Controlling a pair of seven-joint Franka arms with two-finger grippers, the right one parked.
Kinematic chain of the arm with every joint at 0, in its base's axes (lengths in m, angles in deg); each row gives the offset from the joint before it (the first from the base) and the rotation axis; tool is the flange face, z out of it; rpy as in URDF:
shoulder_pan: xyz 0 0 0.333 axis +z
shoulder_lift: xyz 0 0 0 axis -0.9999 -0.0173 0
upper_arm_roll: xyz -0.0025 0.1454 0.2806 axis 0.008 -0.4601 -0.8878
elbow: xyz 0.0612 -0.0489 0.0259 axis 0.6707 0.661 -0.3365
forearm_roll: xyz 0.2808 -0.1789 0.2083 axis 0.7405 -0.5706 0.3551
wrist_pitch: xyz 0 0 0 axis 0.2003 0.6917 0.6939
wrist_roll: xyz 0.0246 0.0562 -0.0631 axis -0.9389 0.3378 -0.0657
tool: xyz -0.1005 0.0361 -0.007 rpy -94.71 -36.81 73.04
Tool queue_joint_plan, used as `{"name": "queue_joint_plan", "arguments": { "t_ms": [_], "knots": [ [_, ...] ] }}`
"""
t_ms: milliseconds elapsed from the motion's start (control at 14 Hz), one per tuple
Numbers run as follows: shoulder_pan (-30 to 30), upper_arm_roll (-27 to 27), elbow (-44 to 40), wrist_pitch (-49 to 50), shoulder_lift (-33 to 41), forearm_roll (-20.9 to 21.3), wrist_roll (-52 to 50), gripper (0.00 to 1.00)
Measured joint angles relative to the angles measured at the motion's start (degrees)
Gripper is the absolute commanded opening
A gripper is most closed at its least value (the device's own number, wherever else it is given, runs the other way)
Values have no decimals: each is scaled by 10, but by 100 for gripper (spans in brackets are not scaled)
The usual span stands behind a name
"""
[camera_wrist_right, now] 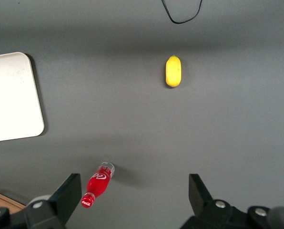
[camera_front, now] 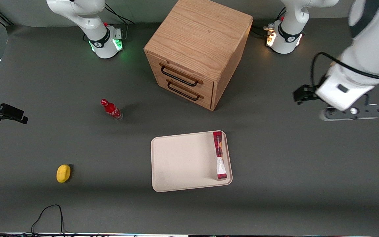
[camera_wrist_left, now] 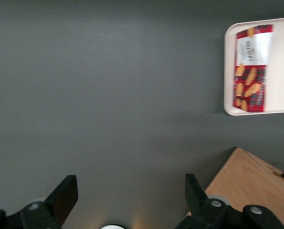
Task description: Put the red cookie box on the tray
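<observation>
The red cookie box (camera_front: 219, 154) stands on its long narrow side in the cream tray (camera_front: 183, 161), along the tray's rim toward the working arm's end. The left wrist view shows the same box (camera_wrist_left: 250, 67) on the tray (camera_wrist_left: 282, 71), with its white wedge and cookie pictures facing the working arm's end. My left gripper (camera_wrist_left: 130, 195) is open and holds nothing; only bare grey table shows between its fingers (camera_wrist_left: 65, 198). It hangs above the table well off the tray, toward the working arm's end, where its white hand (camera_front: 341, 90) shows in the front view. The tray's corner (camera_wrist_right: 13, 95) also appears in the right wrist view.
A wooden cabinet (camera_front: 196, 49) with two black-handled drawers stands farther from the front camera than the tray. A small red bottle (camera_front: 111, 109) and a yellow object (camera_front: 63, 173) sit toward the parked arm's end. A black cable (camera_front: 48, 214) loops near the front edge.
</observation>
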Motion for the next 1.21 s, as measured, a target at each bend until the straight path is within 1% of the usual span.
{"name": "queue_joint_plan", "arguments": {
  "t_ms": [214,357,571,643,786,929,1214],
  "knots": [
    [46,-1,126,-65,60,-3,66,100],
    [70,-2,171,-85,84,-3,92,100],
    [98,-7,187,-93,95,-6,128,100],
    [99,-19,187,-94,95,-9,136,100],
    [85,-53,188,-96,95,-14,147,100],
    [68,-74,186,-99,95,-16,149,100],
    [56,-74,184,-99,92,-18,149,100]
  ]
}}
